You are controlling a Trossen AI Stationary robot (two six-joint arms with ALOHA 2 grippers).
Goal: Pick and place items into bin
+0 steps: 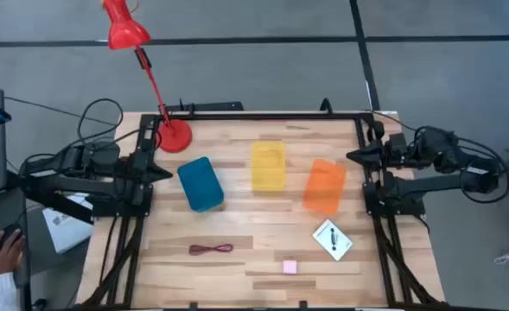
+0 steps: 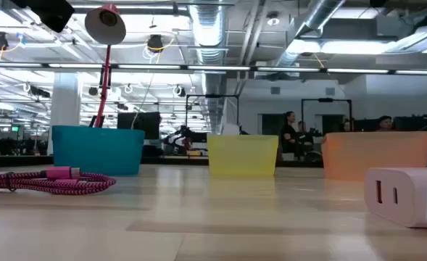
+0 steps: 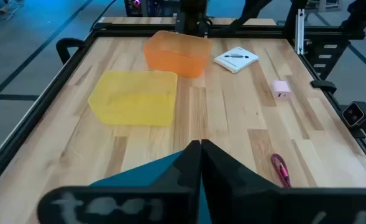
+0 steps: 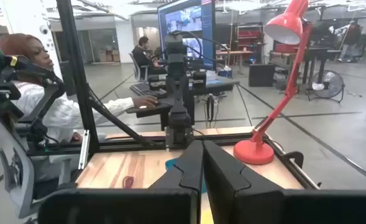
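Note:
In the high view the thin dark red looped cord [image 1: 211, 249] lies flat near the table's near edge. The tiny pale pink cube [image 1: 289, 267] sits to its right, and the white square card with a black mark [image 1: 333, 239] lies farther right. The left wrist view shows the cord [image 3: 279, 169], the cube [image 3: 281, 89] and the card [image 3: 236, 59] as well. The low view shows the cord [image 2: 46, 180] and the pale cube [image 2: 409, 194] up close. My left gripper [image 1: 163, 173] waits shut at the table's left edge beside the blue bin [image 1: 200, 184]. My right gripper [image 1: 353, 155] waits shut at the right edge.
A yellow bin [image 1: 268, 165] and an orange bin [image 1: 325, 185] stand mid-table to the right of the blue bin. A red desk lamp [image 1: 173, 136] has its base at the far left corner. A black frame [image 1: 263, 115] rims the table. A person [image 4: 27, 68] sits beyond the left side.

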